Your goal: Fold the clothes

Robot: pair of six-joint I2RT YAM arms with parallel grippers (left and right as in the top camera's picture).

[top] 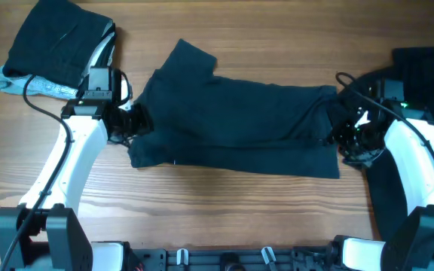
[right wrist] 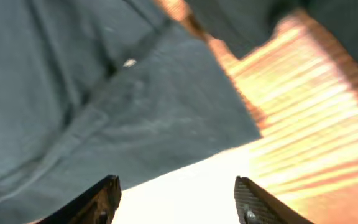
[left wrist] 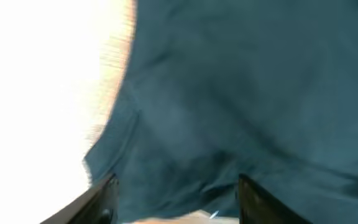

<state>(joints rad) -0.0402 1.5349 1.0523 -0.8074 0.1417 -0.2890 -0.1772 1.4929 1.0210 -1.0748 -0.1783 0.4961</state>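
We see a dark navy shirt (top: pixel 232 124) spread sideways across the middle of the wooden table (top: pixel 224 207), one short sleeve sticking out toward the far edge near its left end and a long crease running along its length. The left gripper (top: pixel 130 120) sits at the shirt's left end, just beside that sleeve, at the tip of the white left arm (top: pixel 74 162). From the left wrist camera its two dark fingers (left wrist: pixel 101 202) stand well apart, jaws spread, and the blue-black cloth fills the gap between them and most of the view, with overexposed table to the left; we cannot tell whether the fingertips touch the cloth. The right gripper (top: pixel 345 132) is at the shirt's opposite end, over its right edge, on the white right arm (top: pixel 417 162). In the right wrist view its jaws are spread too, holding nothing: between the fingers (right wrist: pixel 101 199) we see bright bare table, and the shirt's hemmed edge lies just beyond them, a corner of cloth ending near the middle of the view. In the far left corner of the table a folded dark piece (top: pixel 55 41) rests on top of a pale grey-blue piece (top: pixel 21 81), whose edge shows along the near and left sides. A second dark garment (top: pixel 428 64) lies at the right edge of the table, partly hidden under the right arm; we cannot tell whether it touches the shirt
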